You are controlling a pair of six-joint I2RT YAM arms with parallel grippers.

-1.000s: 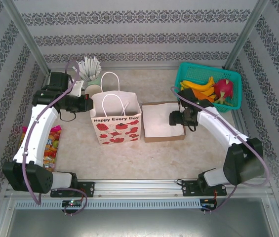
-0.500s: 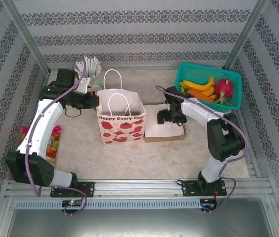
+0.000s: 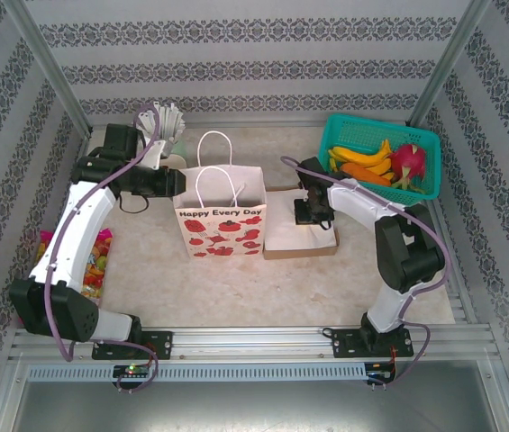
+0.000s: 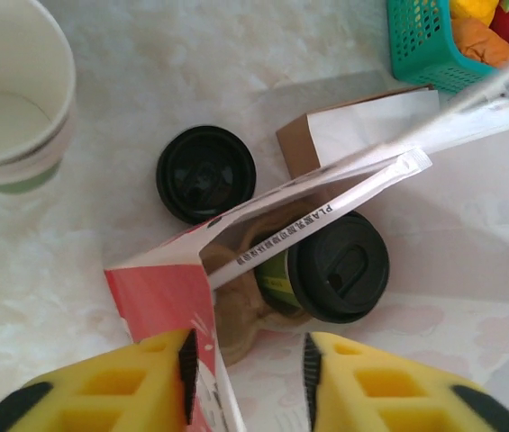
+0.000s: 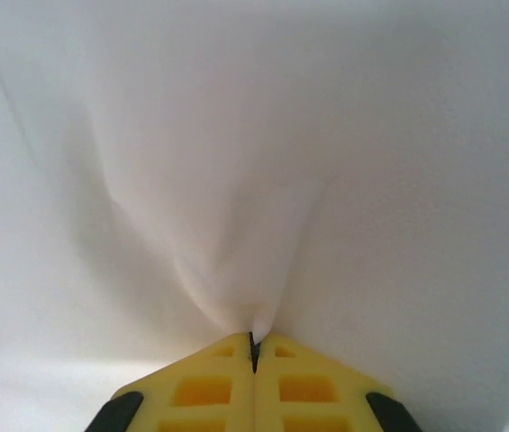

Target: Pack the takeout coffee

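Left gripper (image 4: 247,358) first: yellow fingers parted to a middling gap, nothing clamped, and the near rim of the paper bag (image 4: 159,297) runs up between them. Just beyond the fingertips, down inside the bag, there's the takeout coffee (image 4: 340,265). Its black lid faces up at the camera and its olive side slants back toward the claw, but the cup stands rather than leans. A wrapped straw (image 4: 326,211) lies across the bag mouth above it. Outside the bag, on the table, sits a second black lid (image 4: 205,173), with stacked white cups (image 4: 11,99) farther left.

Across the way, the right gripper (image 5: 254,346) is pinched tight on white paper (image 5: 263,198), over by the cardboard box (image 3: 304,245). Bag wall or box lining? Box lining.

The left arm is plainly the nearer one, with the coffee dead ahead and a touch right.
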